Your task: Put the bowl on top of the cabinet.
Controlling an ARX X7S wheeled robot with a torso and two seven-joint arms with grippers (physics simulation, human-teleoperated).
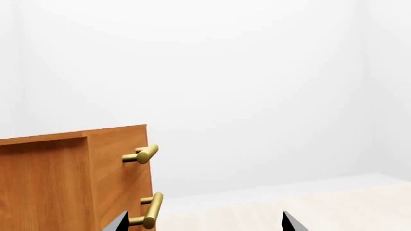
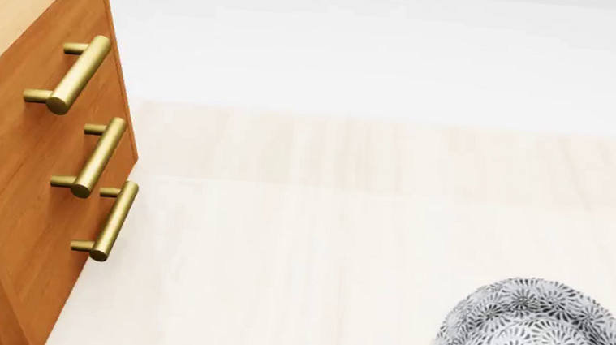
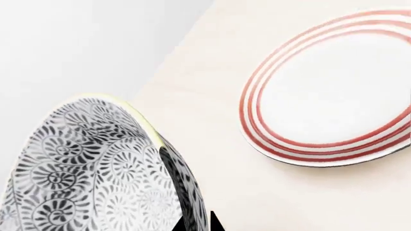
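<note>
Right now the bowl (image 3: 96, 168) sits close against the right gripper (image 3: 198, 222), whose dark fingertips show on either side of the patterned wall near the rim; it looks pinched there, though so little of the fingers is in frame that I would not swear to how firm the hold is. From the head view the bowl (image 2: 541, 335) is low at the right, apparently above the pale table (image 2: 335, 248) and well apart from the cabinet (image 2: 26, 169) at the far left. A red-ringed plate (image 3: 334, 91) lies flat on the table nearby. The left gripper (image 1: 204, 222) hangs spread and empty well short of the brass handles (image 1: 144, 154). To do this well, the bowl should be kept level, raised above the cabinet's top edge before crossing over, and carried wide of those handles.
</note>
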